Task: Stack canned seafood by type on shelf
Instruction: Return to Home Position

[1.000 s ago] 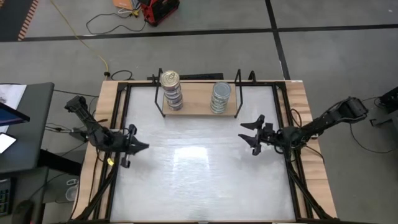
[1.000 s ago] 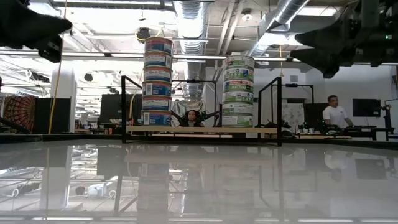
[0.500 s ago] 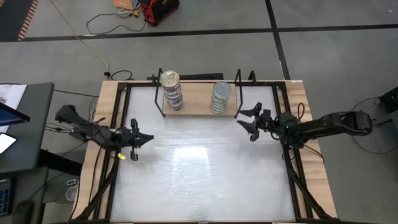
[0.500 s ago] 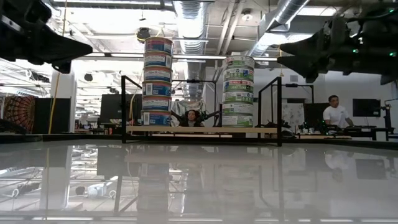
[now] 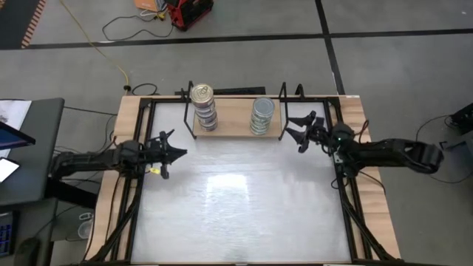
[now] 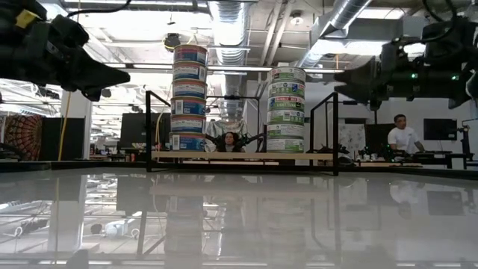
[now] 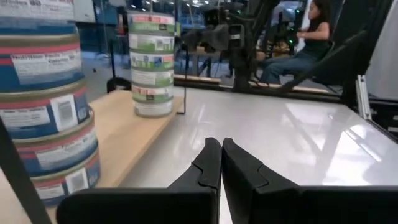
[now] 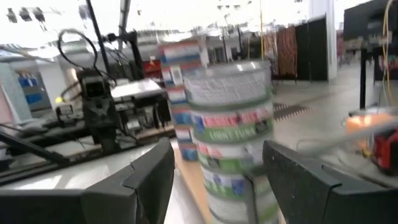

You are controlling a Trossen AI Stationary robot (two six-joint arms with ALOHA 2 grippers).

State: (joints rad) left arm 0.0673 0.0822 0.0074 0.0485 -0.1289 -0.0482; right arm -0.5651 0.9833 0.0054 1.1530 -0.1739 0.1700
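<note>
Seen from above, a white counter (image 5: 236, 210) with wooden edges carries a low wooden shelf (image 5: 233, 127) in a black wire frame. The shelf stands at the middle of the counter's far edge.

All the canned seafood in view is on the shelf, in two upright stacks set well apart. Toward the shelf's left end is a stack of blue-and-pink tins (image 5: 204, 107) topped by a gold lid. Toward its right end is a stack of green-and-white tins (image 5: 261, 116) topped by a silver-grey lid. From table height, the blue-and-pink stack rises higher than the green one.

The left tool (image 5: 179, 153) hangs above the counter near its left edge, in front of the shelf and well apart from it. Its two dark fingers (image 7: 211, 165) are pressed together and hold nothing.

The right tool (image 5: 290, 126) hangs just beside the shelf's right upright end, near the counter's far right corner. Its fingers are spread apart and empty, and its wrist camera looks between them at the green stack.

Beyond the counter, a person (image 6: 233, 140) sits behind the shelf, and another person (image 6: 404, 135) is off to the right.
</note>
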